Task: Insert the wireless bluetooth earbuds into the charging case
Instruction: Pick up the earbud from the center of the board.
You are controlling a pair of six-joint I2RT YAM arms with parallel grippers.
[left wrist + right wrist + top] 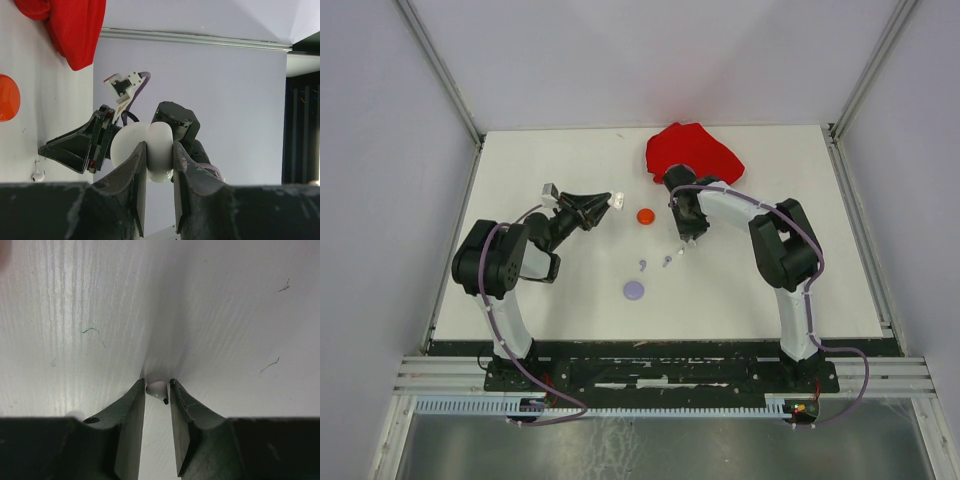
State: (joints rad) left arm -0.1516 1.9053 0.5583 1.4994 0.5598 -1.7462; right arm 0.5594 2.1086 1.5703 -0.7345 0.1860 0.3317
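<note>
My left gripper (159,165) is shut on a white charging case (161,145), held up off the table with its two halves apart; the case (617,201) also shows from above. My right gripper (157,390) is down at the table, its jaws narrowed to either side of a white earbud (156,388) with a thin gap on each side. A second white earbud (37,175) lies just beside that gripper (685,241). Two lilac earbuds (643,265) (666,262) lie near the table's middle.
A round red case (646,215) lies between the two grippers, and a lilac round case (634,290) sits nearer the arm bases. A crumpled red cloth (692,152) lies at the back, behind the right gripper. The white table (520,300) is walled on three sides.
</note>
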